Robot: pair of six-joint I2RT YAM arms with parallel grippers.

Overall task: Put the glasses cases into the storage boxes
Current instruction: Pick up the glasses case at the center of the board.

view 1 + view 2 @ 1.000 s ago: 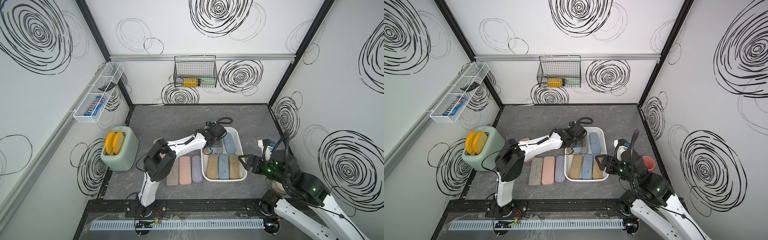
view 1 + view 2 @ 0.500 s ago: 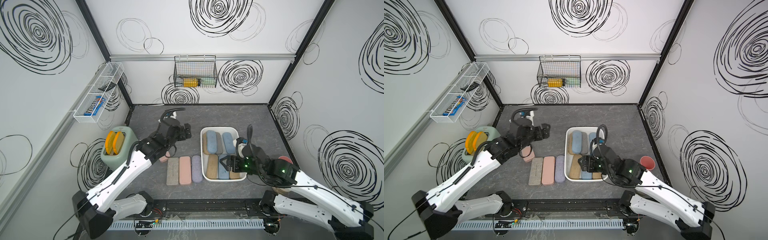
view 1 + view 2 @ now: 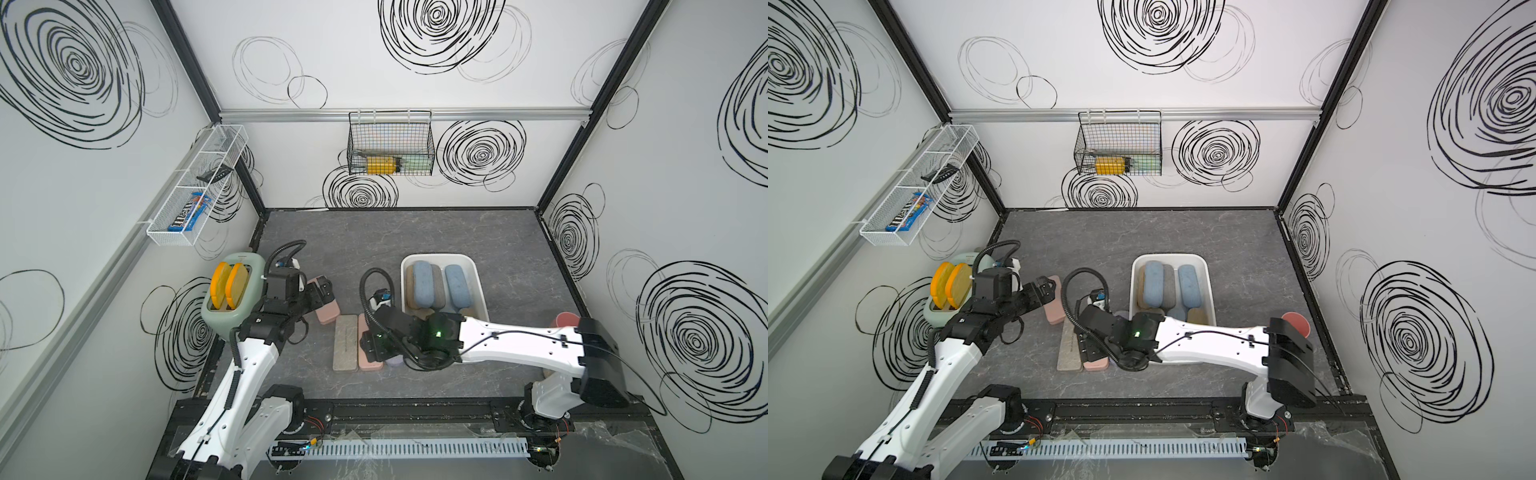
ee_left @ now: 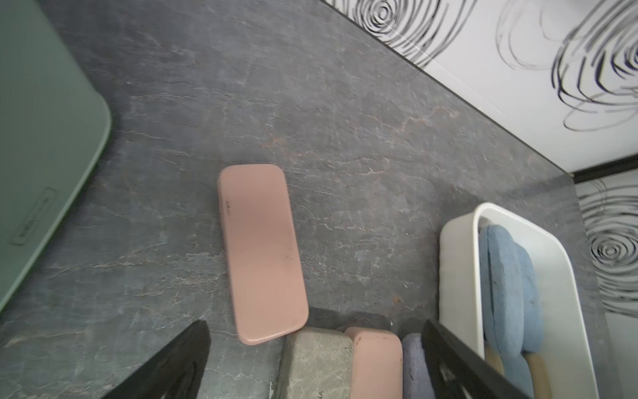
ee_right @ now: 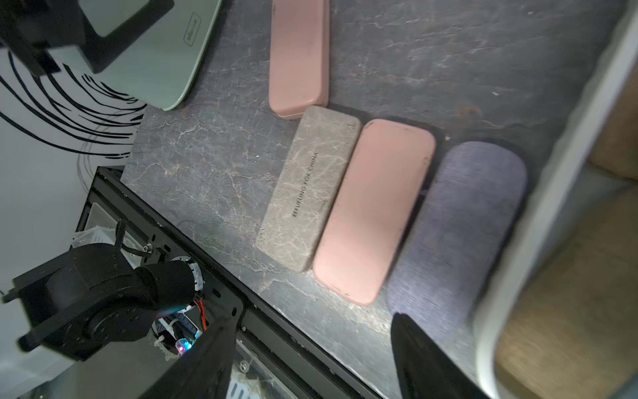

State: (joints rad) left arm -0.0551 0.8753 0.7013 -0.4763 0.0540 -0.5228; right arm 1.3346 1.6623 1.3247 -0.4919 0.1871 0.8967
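Inside the white storage box (image 3: 438,257), right of the table's (image 3: 415,232) middle, one blue glasses case lies lengthwise over tan and grey ones, with another blue one beside them. More tan cases (image 3: 1200,318) and a blue one fill its near end, partly under the right arm.

Four cases are still out on the table. Three lie side by side just left of the box's near end: a grey-beige marbled case (image 5: 310,186) on the left, a pink case (image 5: 374,210) touching it in the middle, and a lilac case (image 5: 455,224) beside the box wall. A second, lone pink case (image 4: 262,252) lies further left and further back, slightly askew. Its near end is just at the far corner of the marbled case.

The right gripper (image 3: 370,347) hangs over the row of three, above the pink and lilac ones. Its fingers (image 5: 207,362) stand apart with nothing between them.

The left gripper (image 3: 323,286) hovers above the lone pink case, its jaws spread wide and holding nothing.

At the left edge stands a mint-green toaster (image 3: 232,316) with two orange-edged toast slices (image 3: 228,284) in it. A red cup (image 3: 565,320) shows behind the right arm at the right edge.
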